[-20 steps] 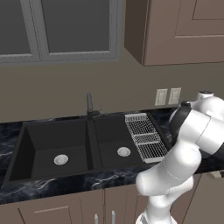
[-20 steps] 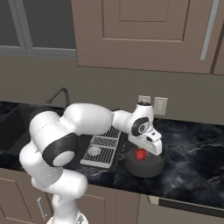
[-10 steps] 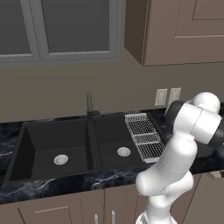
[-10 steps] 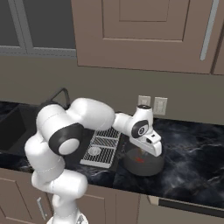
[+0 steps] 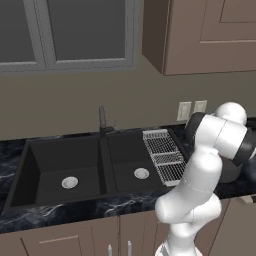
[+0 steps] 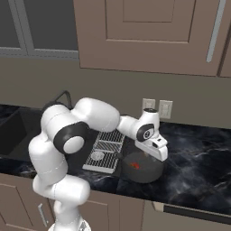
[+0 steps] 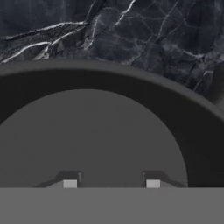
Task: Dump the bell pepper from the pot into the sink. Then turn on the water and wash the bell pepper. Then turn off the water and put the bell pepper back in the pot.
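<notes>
The jaws [image 7: 111,183] stand part open, gripping nothing, just above the pot [image 7: 87,131] floor; the bell pepper [image 6: 135,165] sits inside. Rigid, probably heavy: pinch the rim wall.

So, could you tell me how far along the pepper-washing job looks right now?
Nothing looks finished: the bell pepper is in the pot on the counter, and both basins of the sink hold nothing but their drains and, in the right one, a white wire rack. In hand: the gripper sits low over the pot, jaws apart. Dumping, washing and returning the pepper all remain.
</notes>
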You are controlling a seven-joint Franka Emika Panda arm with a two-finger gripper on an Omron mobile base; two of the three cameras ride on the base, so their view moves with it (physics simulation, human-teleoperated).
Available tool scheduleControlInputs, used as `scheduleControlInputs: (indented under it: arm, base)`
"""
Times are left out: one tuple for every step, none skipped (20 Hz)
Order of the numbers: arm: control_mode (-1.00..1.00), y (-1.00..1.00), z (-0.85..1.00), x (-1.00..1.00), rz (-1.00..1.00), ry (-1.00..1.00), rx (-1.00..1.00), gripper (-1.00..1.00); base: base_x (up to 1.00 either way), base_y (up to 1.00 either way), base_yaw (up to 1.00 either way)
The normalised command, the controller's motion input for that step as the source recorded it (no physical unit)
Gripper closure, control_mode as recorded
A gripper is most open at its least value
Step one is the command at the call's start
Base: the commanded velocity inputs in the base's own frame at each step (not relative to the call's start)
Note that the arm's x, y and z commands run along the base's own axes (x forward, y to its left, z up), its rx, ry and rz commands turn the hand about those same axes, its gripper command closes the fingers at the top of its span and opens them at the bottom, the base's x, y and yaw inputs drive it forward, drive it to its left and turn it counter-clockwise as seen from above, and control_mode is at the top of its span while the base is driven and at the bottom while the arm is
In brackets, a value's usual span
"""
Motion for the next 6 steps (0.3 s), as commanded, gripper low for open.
scheduleControlInputs:
  arm:
    - [-1.00,-0.04,0.08,-0.12,0.00,0.00,0.00,-1.00]
    - [-1.00,-0.08,0.13,-0.24,0.00,-0.01,0.00,-1.00]
    - [-1.00,-0.05,0.23,-0.39,0.00,-0.04,0.00,-1.00]
    - [-1.00,-0.02,0.30,-0.49,0.00,-0.06,0.00,-1.00]
    - [-1.00,-0.04,0.37,-0.56,0.00,-0.08,0.00,-1.00]
    - [-1.00,0.00,0.44,-0.64,0.00,-0.10,0.00,-1.00]
  base:
    - [0.00,0.00,0.00]
    - [0.00,0.00,0.00]
    - [0.00,0.00,0.00]
    - [0.00,0.00,0.00]
    - [0.00,0.00,0.00]
    - [0.00,0.00,0.00]
